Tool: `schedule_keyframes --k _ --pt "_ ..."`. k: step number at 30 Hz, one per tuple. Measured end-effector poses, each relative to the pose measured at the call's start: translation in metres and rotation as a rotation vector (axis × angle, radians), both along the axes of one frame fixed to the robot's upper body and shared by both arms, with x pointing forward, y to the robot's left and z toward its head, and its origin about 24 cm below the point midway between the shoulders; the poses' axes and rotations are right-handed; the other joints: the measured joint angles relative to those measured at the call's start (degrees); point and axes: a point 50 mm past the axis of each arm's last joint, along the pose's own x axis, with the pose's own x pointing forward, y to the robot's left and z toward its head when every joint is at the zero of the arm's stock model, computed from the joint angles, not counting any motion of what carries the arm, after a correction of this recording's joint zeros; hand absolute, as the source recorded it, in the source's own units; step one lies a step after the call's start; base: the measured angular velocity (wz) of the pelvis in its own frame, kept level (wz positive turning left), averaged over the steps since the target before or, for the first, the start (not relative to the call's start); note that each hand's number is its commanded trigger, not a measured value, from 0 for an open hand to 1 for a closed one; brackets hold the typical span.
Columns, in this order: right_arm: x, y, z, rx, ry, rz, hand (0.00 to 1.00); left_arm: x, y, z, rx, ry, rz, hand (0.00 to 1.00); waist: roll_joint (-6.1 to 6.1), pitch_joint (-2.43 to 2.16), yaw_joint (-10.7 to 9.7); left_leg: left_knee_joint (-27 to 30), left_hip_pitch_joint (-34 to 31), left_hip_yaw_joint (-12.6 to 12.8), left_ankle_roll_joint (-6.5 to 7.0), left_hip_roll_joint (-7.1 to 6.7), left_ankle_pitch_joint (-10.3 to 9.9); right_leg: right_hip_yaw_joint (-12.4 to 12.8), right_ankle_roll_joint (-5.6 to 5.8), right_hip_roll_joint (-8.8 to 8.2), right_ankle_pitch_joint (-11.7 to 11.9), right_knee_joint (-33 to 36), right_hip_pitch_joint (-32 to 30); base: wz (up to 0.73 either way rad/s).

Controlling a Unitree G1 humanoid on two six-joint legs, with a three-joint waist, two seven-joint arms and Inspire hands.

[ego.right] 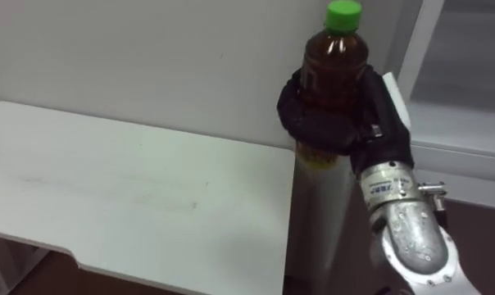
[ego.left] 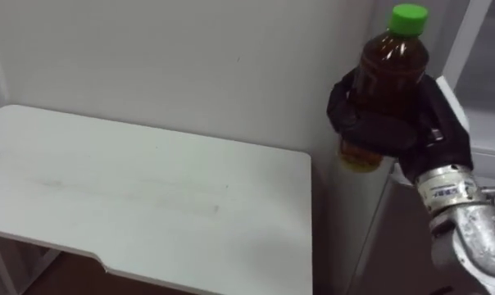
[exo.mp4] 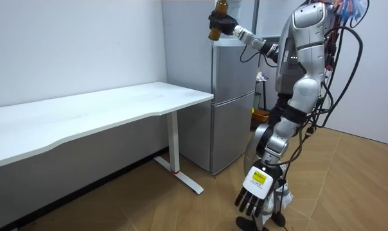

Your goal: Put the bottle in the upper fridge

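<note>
The brown tea bottle (ego.left: 391, 70), its green cap (ego.left: 409, 15) at 12 o'clock, is held upright in the right hand (ego.left: 399, 135), with the dark fingers wrapped round its lower body. It is raised level with the upper part of the grey fridge (exo.mp4: 236, 109), which stands at 3 o'clock from the white table (ego.left: 133, 197). The left hand (exo.mp4: 253, 196) is hung low beside the legs, fingers loosely straight.

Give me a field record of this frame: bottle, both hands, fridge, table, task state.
bottle: brown liquid, green cap on, upright, held in the air
right hand: fingers curled round the bottle's lower half
left hand: hangs low beside the legs, fingers relaxed, holding nothing
fridge: silver, upper door open, robot standing at it
table: white, against the wall, next to the fridge
task state: bottle not yet in the fridge
</note>
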Motion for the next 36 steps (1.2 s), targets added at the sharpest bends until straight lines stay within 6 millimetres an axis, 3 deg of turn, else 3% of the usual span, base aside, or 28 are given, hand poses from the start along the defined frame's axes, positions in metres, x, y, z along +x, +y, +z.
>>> schedule_keyframes --k 10,15,18,21,26,36 --pt "-0.017 -0.005 0.029 -0.043 -0.116 0.013 1.00 -0.004 0.004 0.000 0.018 -0.009 0.021 0.00 -0.02 0.18 -3.2 -0.7 1.9 1.8 -0.27 0.56 -0.6 0.1 0.05 0.17 0.0 -0.1 1.5 -0.09" --pt "-0.024 -0.018 0.042 -0.060 -0.175 -0.048 1.00 -0.002 0.005 0.001 0.017 -0.027 0.028 0.00 -0.42 0.09 -4.4 -1.0 2.6 3.1 -0.36 0.77 -0.9 2.4 0.04 0.63 0.0 -0.1 1.4 -0.15" --pt "-0.027 -0.026 0.048 -0.045 -0.203 -0.083 1.00 -0.002 0.006 0.001 0.021 -0.027 0.030 0.00 -0.89 0.38 -5.0 -1.1 3.1 3.9 -0.48 0.94 -1.1 3.4 0.03 0.98 0.0 -0.1 1.0 -0.16" --pt "-0.030 -0.034 0.052 -0.028 -0.225 -0.124 1.00 -0.005 0.009 0.002 0.033 -0.027 0.054 0.00 -1.39 0.11 -5.9 -1.1 3.1 4.5 -0.46 1.07 -1.3 4.3 0.02 1.02 0.0 0.0 0.7 -0.14" --pt "-0.035 -0.049 0.057 0.003 -0.252 -0.186 1.00 -0.006 0.011 0.003 0.046 -0.027 0.056 0.00 -1.71 -0.10 -7.5 -1.2 3.3 4.6 -0.40 1.07 -1.4 4.6 0.01 1.21 0.0 0.0 0.8 -0.03" --pt "-0.032 -0.067 0.051 0.094 -0.218 -0.268 1.00 -0.006 0.014 0.004 0.052 -0.030 0.071 0.00 -1.82 0.11 -9.2 -1.2 4.0 4.8 -0.79 1.28 -2.0 4.8 0.02 1.47 0.0 0.0 1.4 -0.01"
